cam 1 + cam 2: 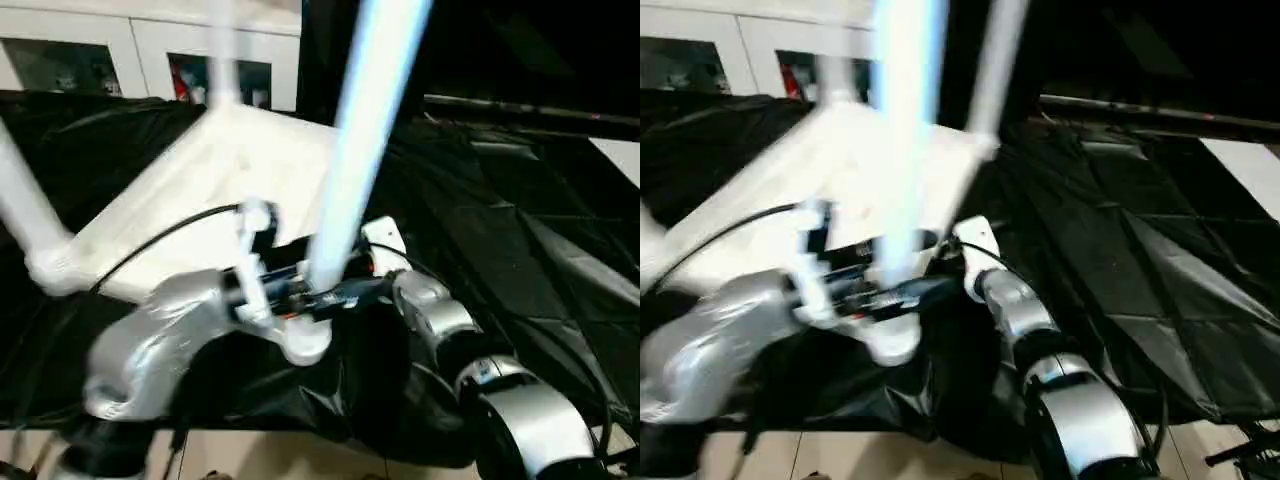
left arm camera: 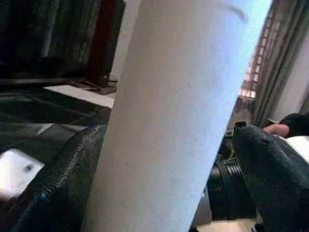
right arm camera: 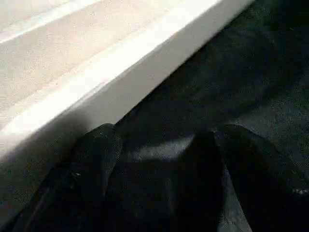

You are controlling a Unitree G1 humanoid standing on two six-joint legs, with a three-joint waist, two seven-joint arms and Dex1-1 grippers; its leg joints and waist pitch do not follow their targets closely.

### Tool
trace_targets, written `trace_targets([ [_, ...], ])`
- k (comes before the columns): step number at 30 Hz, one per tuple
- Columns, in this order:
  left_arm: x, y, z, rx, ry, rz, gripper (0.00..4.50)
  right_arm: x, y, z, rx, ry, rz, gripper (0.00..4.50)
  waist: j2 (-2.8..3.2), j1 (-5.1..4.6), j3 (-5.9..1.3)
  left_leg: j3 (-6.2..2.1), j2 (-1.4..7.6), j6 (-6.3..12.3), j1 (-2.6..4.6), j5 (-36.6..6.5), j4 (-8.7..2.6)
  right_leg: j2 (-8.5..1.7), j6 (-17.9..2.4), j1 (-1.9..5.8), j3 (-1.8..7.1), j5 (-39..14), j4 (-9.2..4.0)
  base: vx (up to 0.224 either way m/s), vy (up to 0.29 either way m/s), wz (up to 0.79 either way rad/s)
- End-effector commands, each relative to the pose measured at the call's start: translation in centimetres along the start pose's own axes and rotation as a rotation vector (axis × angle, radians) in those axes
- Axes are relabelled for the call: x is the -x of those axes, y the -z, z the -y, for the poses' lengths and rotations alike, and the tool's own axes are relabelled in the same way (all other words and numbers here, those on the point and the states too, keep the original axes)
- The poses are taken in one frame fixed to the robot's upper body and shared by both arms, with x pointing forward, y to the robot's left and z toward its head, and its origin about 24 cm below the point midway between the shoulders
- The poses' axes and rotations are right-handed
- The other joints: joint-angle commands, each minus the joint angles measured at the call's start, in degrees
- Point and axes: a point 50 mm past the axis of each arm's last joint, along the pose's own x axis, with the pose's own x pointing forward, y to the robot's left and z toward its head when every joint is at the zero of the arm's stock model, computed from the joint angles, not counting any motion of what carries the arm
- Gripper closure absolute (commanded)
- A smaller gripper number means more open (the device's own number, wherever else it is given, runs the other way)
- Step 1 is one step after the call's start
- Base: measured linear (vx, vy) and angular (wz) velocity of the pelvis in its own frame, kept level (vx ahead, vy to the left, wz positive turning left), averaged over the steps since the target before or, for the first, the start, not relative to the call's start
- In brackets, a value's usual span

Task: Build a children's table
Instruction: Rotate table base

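The white tabletop [image 1: 200,190] lies upside down on black cloth, with white legs standing in its corner sockets. One leg [image 1: 30,220] rises at the left, another [image 1: 222,50] at the far corner. The near leg [image 1: 350,160] leans up towards the right. My left gripper [image 1: 308,292] is shut on this leg's base; in the left wrist view the leg [image 2: 169,116] sits between the black fingers [image 2: 58,183]. My right gripper [image 3: 164,164] is open, low over the cloth beside the tabletop's near rim [image 3: 111,82].
Black cloth [image 1: 500,230] covers the work surface and hangs over its near edge. A white cabinet with glass doors [image 1: 150,60] stands behind. A person's hand [image 2: 276,129] with a dark sleeve shows past my left gripper. Pale floor [image 1: 300,455] lies below.
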Motion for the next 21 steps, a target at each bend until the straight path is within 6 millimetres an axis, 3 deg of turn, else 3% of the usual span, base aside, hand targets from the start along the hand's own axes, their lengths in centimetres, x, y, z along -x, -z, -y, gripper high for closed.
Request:
trace_targets([
  [1,-1.7,0.2,0.0,-0.042,0.027,-0.016,0.06,-0.3,-1.0,-0.4,0.027,-0.032,0.036,0.86,1.31,0.61,-3.95,0.37,0.65,-0.75,-0.03,-10.25,-3.87,-3.02,-11.51,3.54,2.53,-4.8,-3.27,0.0,0.0,0.0],
  [6,-1.8,1.0,-3.7,-0.181,-0.245,-0.121,0.06,0.1,-1.0,1.2,0.015,0.05,0.043,0.86,1.26,0.68,-3.87,0.18,0.64,-1.24,0.0,-12.77,-3.95,-3.12,-8.93,3.59,2.59,-10.28,-3.91,0.0,0.0,0.0],
  [9,-0.9,1.2,-4.9,-0.261,-0.321,-0.197,0.06,0.7,-0.8,2.8,-0.003,0.11,0.047,0.86,1.19,0.95,-3.95,0.17,0.65,-1.05,0.06,-11.47,-3.92,-3.07,-9.32,3.44,2.52,-8.74,-3.81,0.0,0.0,0.0],
  [15,0.1,1.8,-4.3,-0.284,-0.239,-0.248,0.06,2.4,-0.2,5.9,-0.02,0.136,0.058,0.86,1.03,1.21,-4.06,0.34,0.57,-0.32,-0.03,-10.39,-3.68,-3.09,-10.91,3.6,2.46,-6.42,-3.41,0.0,0.0,0.0],
  [19,1.7,2.7,-3.8,-0.277,-0.131,-0.336,0.06,3.7,0.1,7.1,0.047,0.049,0.071,0.86,1.22,1.69,-4.03,0.33,0.67,0.36,-0.06,-10.42,-3.68,-3.15,-11.18,3.56,2.47,-6.57,-3.48,0.0,0.0,0.0],
  [21,2.4,3.2,-3.9,-0.282,-0.109,-0.39,0.32,4.4,0.1,7.5,0.104,-0.011,0.071,0.86,1.35,1.96,-4.04,0.39,0.71,0.6,0.12,-10.21,-3.72,-2.98,-11.58,3.47,2.47,-5.95,-3.4,0.0,0.0,0.0],
])
